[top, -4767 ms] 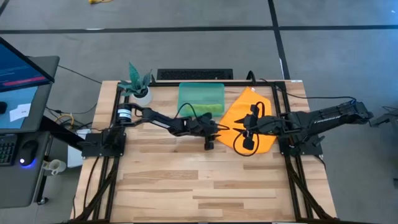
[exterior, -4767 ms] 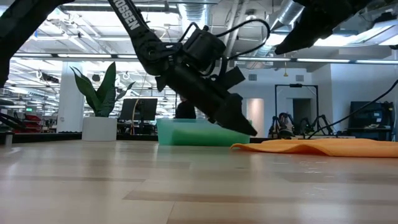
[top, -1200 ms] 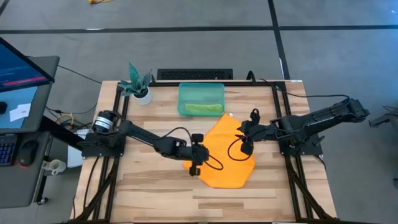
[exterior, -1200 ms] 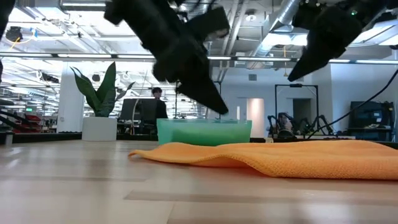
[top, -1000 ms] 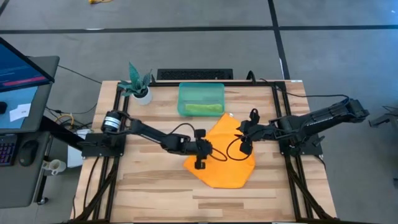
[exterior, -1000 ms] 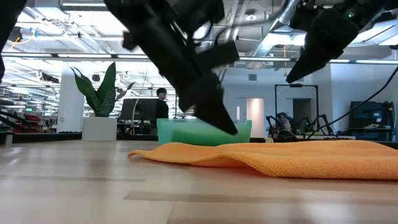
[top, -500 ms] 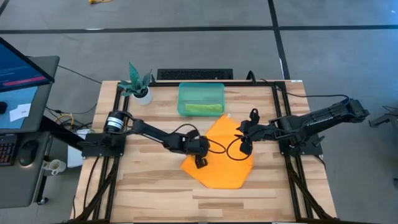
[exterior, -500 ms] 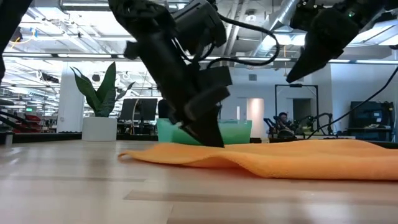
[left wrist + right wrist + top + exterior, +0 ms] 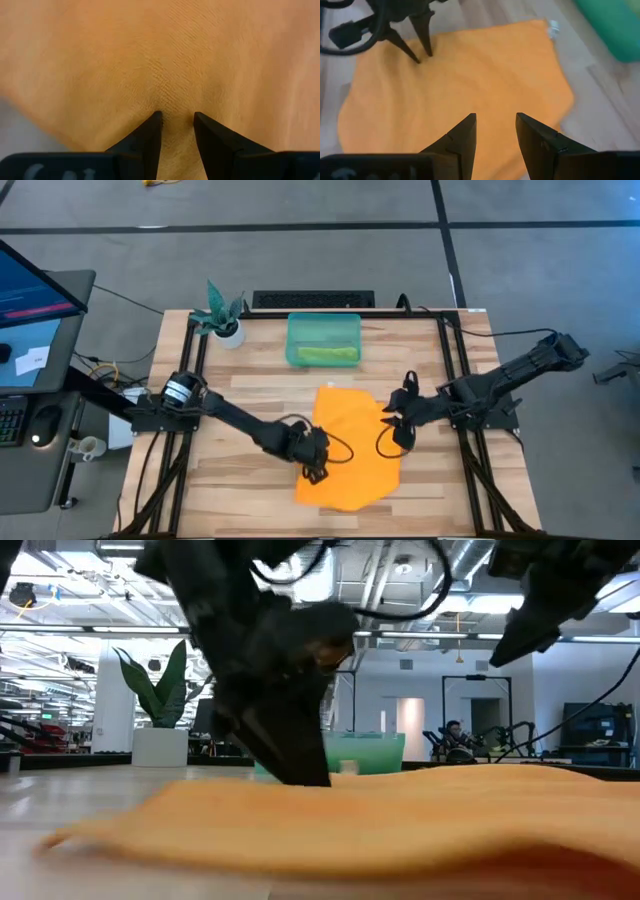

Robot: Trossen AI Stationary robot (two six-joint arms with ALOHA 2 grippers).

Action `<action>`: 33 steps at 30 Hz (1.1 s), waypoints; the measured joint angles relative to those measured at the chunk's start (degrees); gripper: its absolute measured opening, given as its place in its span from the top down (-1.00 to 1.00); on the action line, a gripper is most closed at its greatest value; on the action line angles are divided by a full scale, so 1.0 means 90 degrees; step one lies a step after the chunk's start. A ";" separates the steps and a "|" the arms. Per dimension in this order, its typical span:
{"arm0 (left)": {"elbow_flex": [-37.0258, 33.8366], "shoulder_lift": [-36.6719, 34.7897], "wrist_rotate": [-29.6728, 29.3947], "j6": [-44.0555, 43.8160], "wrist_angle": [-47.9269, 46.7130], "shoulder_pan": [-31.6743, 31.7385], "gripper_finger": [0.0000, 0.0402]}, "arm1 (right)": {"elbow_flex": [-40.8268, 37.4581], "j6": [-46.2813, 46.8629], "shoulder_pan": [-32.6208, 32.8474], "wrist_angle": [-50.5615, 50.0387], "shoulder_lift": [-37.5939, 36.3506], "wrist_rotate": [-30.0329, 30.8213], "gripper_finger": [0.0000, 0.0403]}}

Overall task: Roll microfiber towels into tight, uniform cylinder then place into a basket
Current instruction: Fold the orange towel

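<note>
The orange towel point(image 9: 355, 442) lies spread flat on the wooden table, slightly wavy in the low view point(image 9: 420, 820). My left gripper point(image 9: 316, 472) stands on it near its left edge, fingers apart point(image 9: 177, 122). My right gripper point(image 9: 398, 428) hangs open above the towel's right edge, clear of it point(image 9: 495, 125). The teal basket point(image 9: 298, 330) stands at the far middle of the table, and the lime green towel point(image 9: 325, 355) lies inside it. My left gripper comes steeply from above and sets both fingertips point(image 9: 154, 122) on the towel's top, a little in from its left edge point(image 9: 440, 65). The fingers stand apart with a strip of cloth point(image 9: 177, 107) between them, faintly creased toward the gap. The towel stays flat on the table.
A white pot with a teal plant point(image 9: 222, 318) stands at the far left corner, and a black bar point(image 9: 312, 300) lies along the far edge. A monitor and desk point(image 9: 35, 330) stand left of the table. Bare wood point(image 9: 240, 500) lies near and left of the towel.
My left gripper came down onto the orange towel, rolled its wrist, and went toward the table's near edge. The whole towel slid with it toward the near edge and away from the basket, turning a little. My right gripper drifted slightly toward the near edge, staying above the towel.
</note>
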 joint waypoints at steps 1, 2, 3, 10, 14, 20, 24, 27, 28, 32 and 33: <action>0.0100 0.0014 0.0043 0.0014 -0.0136 -0.0067 0.44 | 0.0000 0.0156 0.0141 0.0012 0.0000 0.0135 0.21; 0.0221 0.0022 0.0059 0.0065 -0.0339 -0.0125 0.44 | 0.0000 0.0296 0.0287 0.0005 0.0000 0.0300 0.21; 0.0358 0.0029 0.0031 0.0148 -0.0569 -0.0168 0.44 | 0.0000 0.0393 0.0403 0.0007 0.0000 0.0454 0.21; 0.1405 0.0098 -0.1552 0.1041 -0.2230 -0.0367 0.44 | 0.0000 0.0925 0.0894 0.0010 0.0000 0.0950 0.21; 0.1779 0.0072 -0.2829 0.1532 -0.2684 -0.0306 0.44 | 0.0000 0.1054 0.0983 0.0050 0.0000 0.0983 0.21; 0.1808 0.0072 -0.3246 0.2003 -0.2686 0.0108 0.44 | -0.0054 0.1066 0.0981 0.0060 0.0000 0.1400 0.21; 0.1456 0.0062 -0.2941 0.2008 -0.2519 0.0583 0.44 | -0.0350 0.1066 0.0841 0.0092 0.0000 0.1492 0.21; 0.1184 0.0053 -0.2621 0.1960 -0.2369 0.0895 0.44 | -0.0630 0.1110 0.0715 0.0100 0.0002 0.1488 0.21; 0.1034 0.0050 -0.2381 0.1953 -0.2216 0.0986 0.44 | -0.0716 0.1199 0.0664 0.0121 0.0002 0.1486 0.21; 0.0549 0.0034 -0.1839 0.1966 -0.1680 0.1209 0.44 | -0.1001 0.1391 0.0421 0.0336 0.0002 0.1470 0.21; 0.0464 0.0012 -0.1774 0.1953 -0.1603 0.1242 0.44 | -0.1039 0.1394 0.0350 0.0404 0.0002 0.1472 0.21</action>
